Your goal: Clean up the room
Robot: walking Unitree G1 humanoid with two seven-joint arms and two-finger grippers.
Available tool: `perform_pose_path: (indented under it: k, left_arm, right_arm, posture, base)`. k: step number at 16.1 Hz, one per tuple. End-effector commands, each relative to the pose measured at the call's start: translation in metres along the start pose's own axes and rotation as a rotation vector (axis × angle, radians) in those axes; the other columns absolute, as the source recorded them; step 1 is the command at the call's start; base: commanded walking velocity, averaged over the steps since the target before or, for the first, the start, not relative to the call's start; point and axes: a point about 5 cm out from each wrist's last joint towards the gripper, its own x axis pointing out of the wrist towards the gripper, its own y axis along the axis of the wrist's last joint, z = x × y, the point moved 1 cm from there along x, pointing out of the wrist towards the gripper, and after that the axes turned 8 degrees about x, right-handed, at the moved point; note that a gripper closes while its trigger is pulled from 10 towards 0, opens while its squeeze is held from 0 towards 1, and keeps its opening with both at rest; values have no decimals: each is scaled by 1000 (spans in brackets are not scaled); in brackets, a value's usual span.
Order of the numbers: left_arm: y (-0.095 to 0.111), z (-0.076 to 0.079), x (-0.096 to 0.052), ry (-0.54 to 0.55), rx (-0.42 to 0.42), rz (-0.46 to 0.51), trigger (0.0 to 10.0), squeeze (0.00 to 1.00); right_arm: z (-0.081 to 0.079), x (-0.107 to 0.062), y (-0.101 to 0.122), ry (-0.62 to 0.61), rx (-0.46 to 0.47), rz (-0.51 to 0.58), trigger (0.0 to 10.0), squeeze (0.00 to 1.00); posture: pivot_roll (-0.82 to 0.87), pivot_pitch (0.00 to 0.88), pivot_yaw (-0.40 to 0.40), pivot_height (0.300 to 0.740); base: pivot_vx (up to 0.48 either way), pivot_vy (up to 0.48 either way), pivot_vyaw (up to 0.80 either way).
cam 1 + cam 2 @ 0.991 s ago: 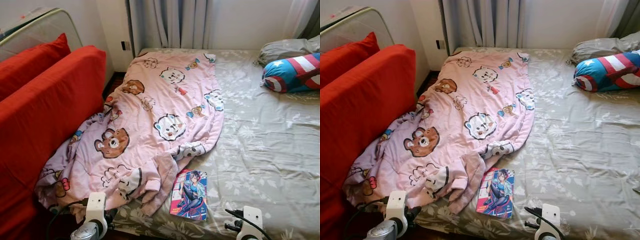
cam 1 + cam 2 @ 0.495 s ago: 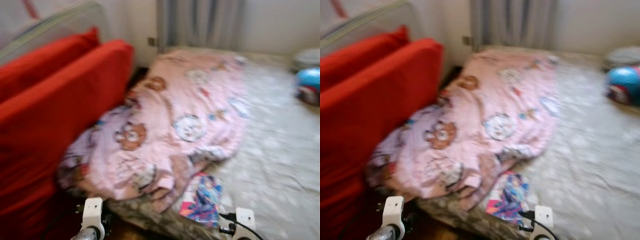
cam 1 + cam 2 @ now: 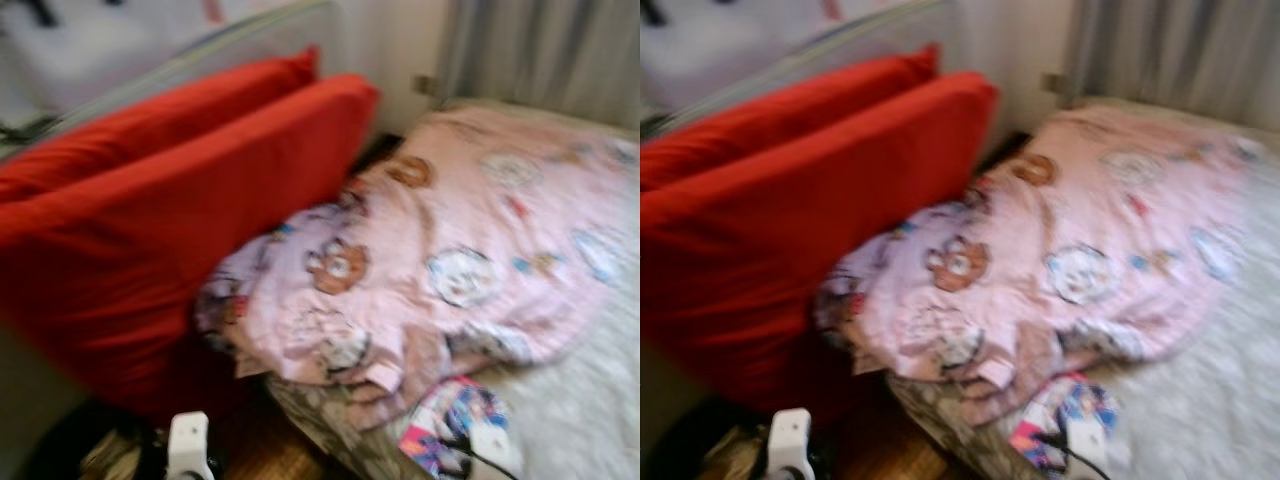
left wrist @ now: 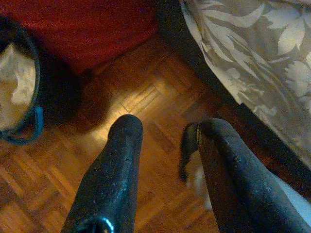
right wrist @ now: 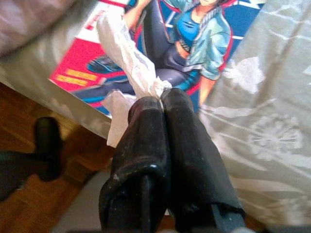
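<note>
One crumpled white tissue was pinched in the closed right gripper above the magazine; the bin lay floorward near the parted, empty left gripper.

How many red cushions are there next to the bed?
2: the front red cushion stands beside the pink blanket; the back red cushion stands right behind it. Blur could hide more.
</note>
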Motion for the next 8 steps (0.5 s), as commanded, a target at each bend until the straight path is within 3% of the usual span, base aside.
perform_pose_path:
  k: [1,5,8]
  left_arm:
    - [-4,-8,-2,25,-4,-21,10000,0]
    - [-5,-8,-1,26,-8,-24,10000,0]
    - [-8,-7,-2,18,13,-37,10000,0]
  right_arm:
    - [-7,1,-1,22,-7,-11,10000,0]
    - [-7,1,-1,20,-4,-11,10000,0]
    - [-9,0,-1,31,11,-10,10000,0]
  posture:
    - [7,64,42,740]
    - [10,84,41,740]
    - [12,92,41,740]
  base:
    - [0,0,519]
    - [0,0,573]
    - [0,0,0]
